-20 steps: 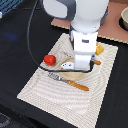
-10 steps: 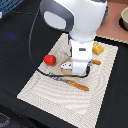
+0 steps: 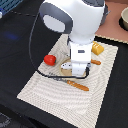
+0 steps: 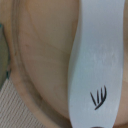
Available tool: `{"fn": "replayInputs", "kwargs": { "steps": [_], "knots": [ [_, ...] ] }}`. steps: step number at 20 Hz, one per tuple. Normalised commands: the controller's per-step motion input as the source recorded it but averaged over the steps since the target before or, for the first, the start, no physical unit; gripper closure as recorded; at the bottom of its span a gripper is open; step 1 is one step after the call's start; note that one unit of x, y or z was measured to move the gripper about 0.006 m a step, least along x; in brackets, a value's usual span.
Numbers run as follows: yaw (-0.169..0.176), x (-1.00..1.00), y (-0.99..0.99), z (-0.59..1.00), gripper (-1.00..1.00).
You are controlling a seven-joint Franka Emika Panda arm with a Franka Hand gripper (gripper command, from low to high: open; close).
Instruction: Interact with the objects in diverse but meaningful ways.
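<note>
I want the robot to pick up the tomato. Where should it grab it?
Grab the red tomato around its round middle, coming straight down from above. It sits alone on the striped mat, apart from the tan plate, so both sides look free. It is round, so it might roll; squeeze across the widest part.

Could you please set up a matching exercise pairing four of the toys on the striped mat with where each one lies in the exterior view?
Things:
1. red tomato
2. yellow-orange bread block
3. orange-handled knife
4. tan round plate

Places:
A. largely hidden under the arm's wrist, mid-mat
B. near the mat's far edge, on the exterior view's right of the arm
C. at the mat's edge on the exterior view's left
D. on the mat just in front of the arm, lying slantwise

Pairs: 1-C, 2-B, 3-D, 4-A
</note>
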Motion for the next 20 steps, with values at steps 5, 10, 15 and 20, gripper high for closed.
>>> {"fn": "replayInputs", "kwargs": {
  "steps": [5, 10, 15, 20],
  "knots": [
    [0.018, -0.12, -0.07, -0.28, 1.0],
    [0.024, -0.06, -0.09, -0.26, 1.0],
    [0.038, -0.02, -0.16, -0.05, 1.0],
    [0.033, 0.03, -0.23, 0.79, 1.0]
  ]
}}
